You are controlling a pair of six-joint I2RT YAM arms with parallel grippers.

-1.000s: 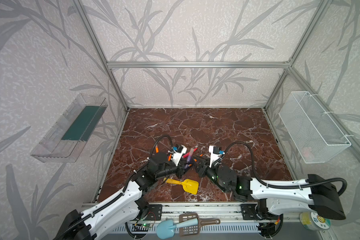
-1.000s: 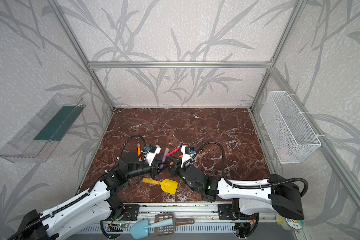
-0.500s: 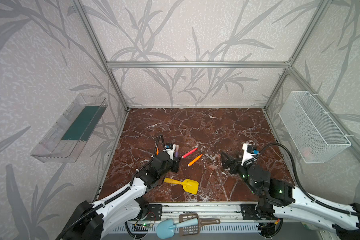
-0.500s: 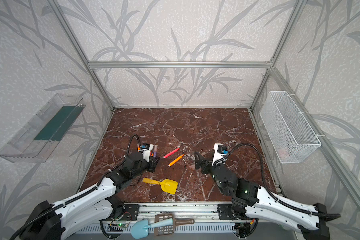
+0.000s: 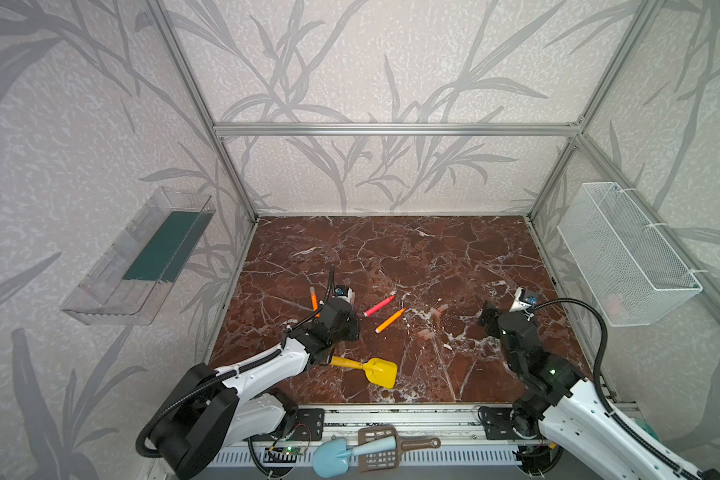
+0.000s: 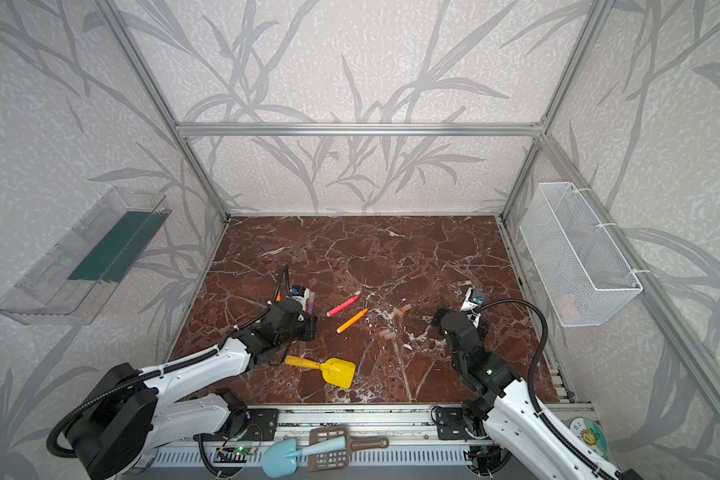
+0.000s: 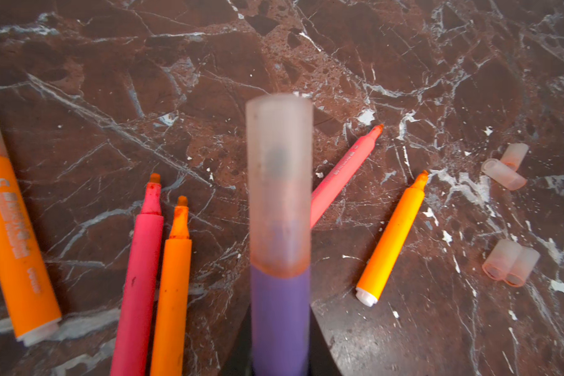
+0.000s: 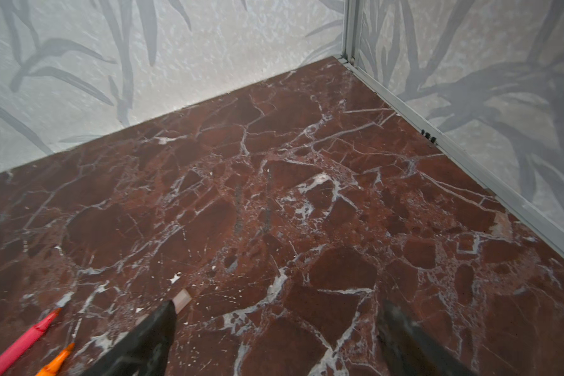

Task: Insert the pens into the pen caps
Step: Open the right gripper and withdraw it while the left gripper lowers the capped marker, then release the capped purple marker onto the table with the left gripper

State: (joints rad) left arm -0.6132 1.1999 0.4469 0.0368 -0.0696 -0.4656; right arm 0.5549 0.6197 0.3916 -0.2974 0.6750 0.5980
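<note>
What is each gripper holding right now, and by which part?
Left gripper is shut on the capped purple pen, gripping its barrel, away from the cap. Right gripper is open and empty.

1. The purple pen (image 7: 279, 312) wore a translucent pinkish cap (image 7: 279, 182) over its tip.
2. A capped orange pen (image 5: 314, 298) lay nearest the worktop's left edge.
3. A red-pink pen (image 7: 140, 276) and an orange pen (image 7: 173, 293) lay side by side with bare tips.
4. A second red-pink pen (image 5: 379, 305) and a third orange pen (image 5: 390, 320) lay uncapped and roughly parallel, left of the worktop's middle, tips toward the far right corner.
5. Loose caps lay mid-worktop in two touching pairs, a far pair (image 7: 503, 172) and a near pair (image 7: 502, 260).
</note>
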